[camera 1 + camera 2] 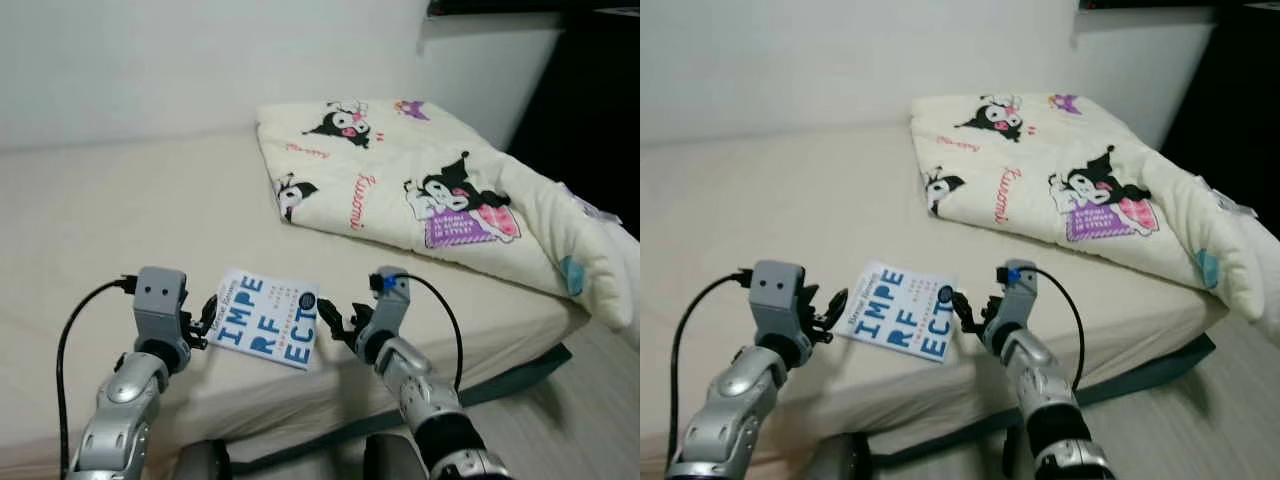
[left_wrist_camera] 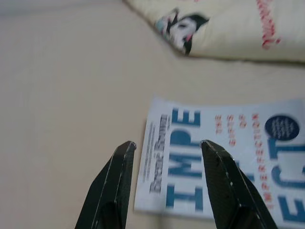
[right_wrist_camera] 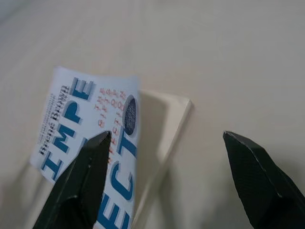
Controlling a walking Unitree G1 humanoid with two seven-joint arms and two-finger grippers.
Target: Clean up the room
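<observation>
Right wrist view showed my right gripper (image 3: 164, 181) spread wide over the book (image 1: 267, 317), whose cover curled up. It lay near the bed (image 1: 90, 230) edge, at eight o'clock from the blanket (image 1: 420, 180). My left gripper (image 2: 167, 183) gaped at its top edge. Light, floppy paperback, I judged; best pinched at the stiffer spine.

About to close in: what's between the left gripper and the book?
Nothing but bare sheet. In the left wrist view the open left gripper already straddles the book edge.
</observation>
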